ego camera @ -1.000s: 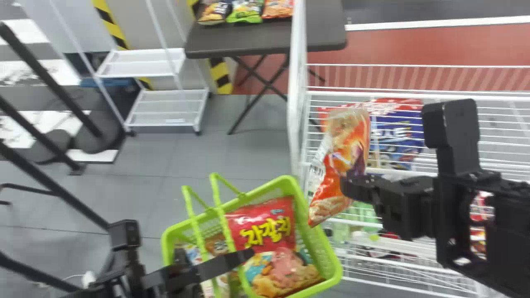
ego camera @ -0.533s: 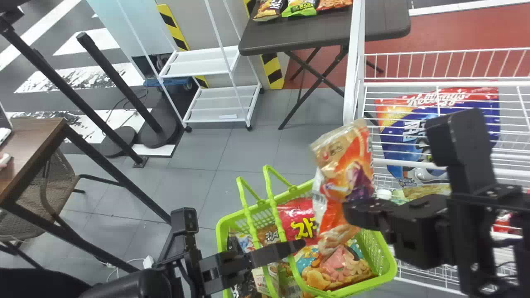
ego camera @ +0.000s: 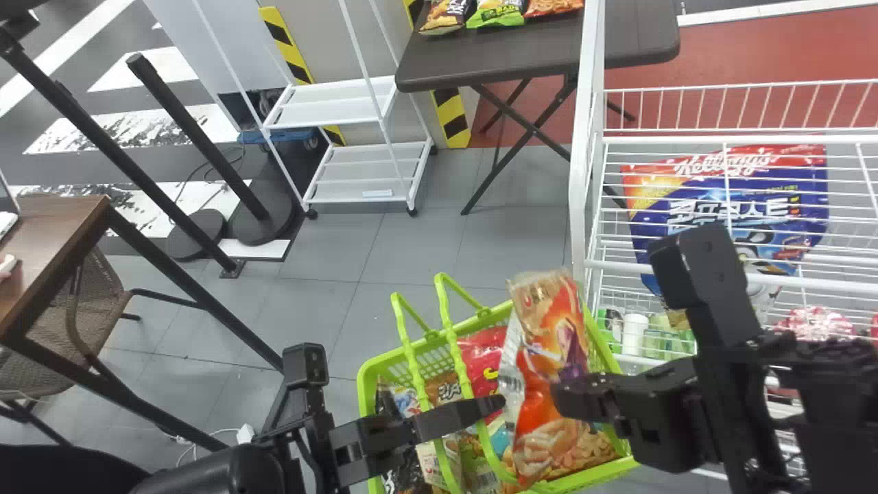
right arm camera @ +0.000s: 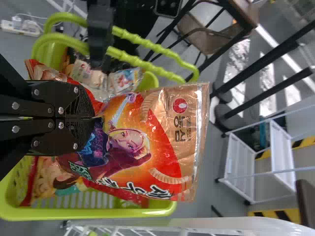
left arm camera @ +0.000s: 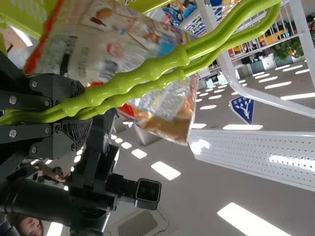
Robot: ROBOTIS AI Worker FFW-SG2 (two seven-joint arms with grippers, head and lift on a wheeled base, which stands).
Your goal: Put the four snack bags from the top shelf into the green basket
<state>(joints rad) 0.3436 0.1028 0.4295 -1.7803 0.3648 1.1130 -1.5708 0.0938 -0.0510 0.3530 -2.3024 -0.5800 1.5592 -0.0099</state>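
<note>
Now lower: right gripper (ego camera: pixel 568 398), clamped on the orange snack bag (ego camera: pixel 542 343), has brought it down over the green basket (ego camera: pixel 365 398). Left gripper (ego camera: pixel 483 409) closed around the basket handles (left arm camera: pixel 147 72).

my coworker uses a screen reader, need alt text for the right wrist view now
A robot's right hand grips an orange and tan snack bag above a green basket with other snack bags in it. Beyond are gray floor, a brown chair and a white rack.
</note>
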